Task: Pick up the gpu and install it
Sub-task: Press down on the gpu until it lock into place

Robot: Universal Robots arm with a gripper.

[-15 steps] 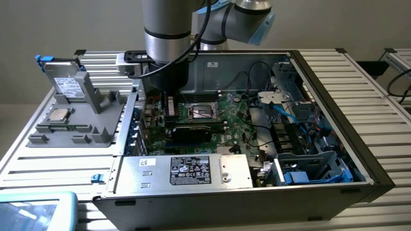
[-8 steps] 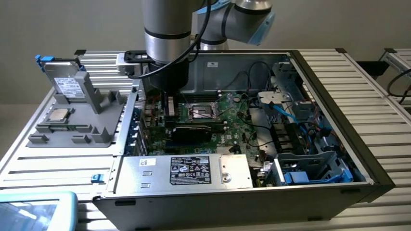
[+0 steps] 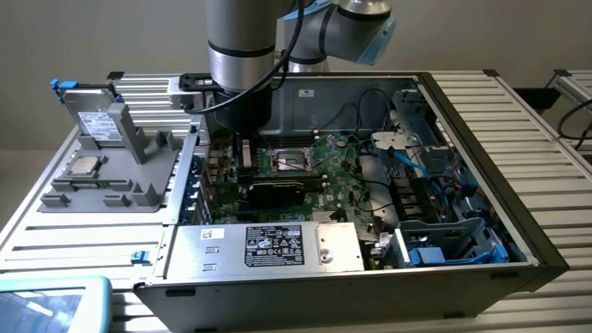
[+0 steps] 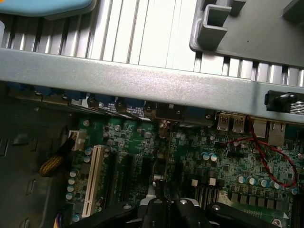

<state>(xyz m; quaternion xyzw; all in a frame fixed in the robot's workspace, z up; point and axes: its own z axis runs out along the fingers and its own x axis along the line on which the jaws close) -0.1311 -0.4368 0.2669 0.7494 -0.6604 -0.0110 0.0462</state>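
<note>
Computer assembly, mid-job. At the exterior view's left, a grey parts tray (image 3: 138,182) sits on the slatted table (image 3: 518,104). It carries a silver drive (image 3: 97,121) standing upright, a processor chip (image 3: 85,165) and a memory stick (image 3: 88,184). Several of its other pockets are bare.

At centre, the robot arm (image 3: 242,48) reaches down into the open computer case (image 3: 481,173), close to the case's left wall and beside the processor socket (image 3: 291,161). In the wrist view the hand (image 4: 165,197) is pressed together over the black expansion slots (image 4: 121,175) of the green board (image 4: 223,161). It is shut on nothing, just right of the white slot (image 4: 92,178).

Judging from this, the hand is not holding the gpu. Whether the card is fully seated cannot be told.

Room is tight. The case's rear wall (image 4: 142,80) and its row of ports run just beyond the slots. A red-and-black twisted wire (image 4: 266,152) loops over the board to the right, and cables (image 3: 407,149) and drive bays (image 3: 453,236) crowd the case's right side.
</note>
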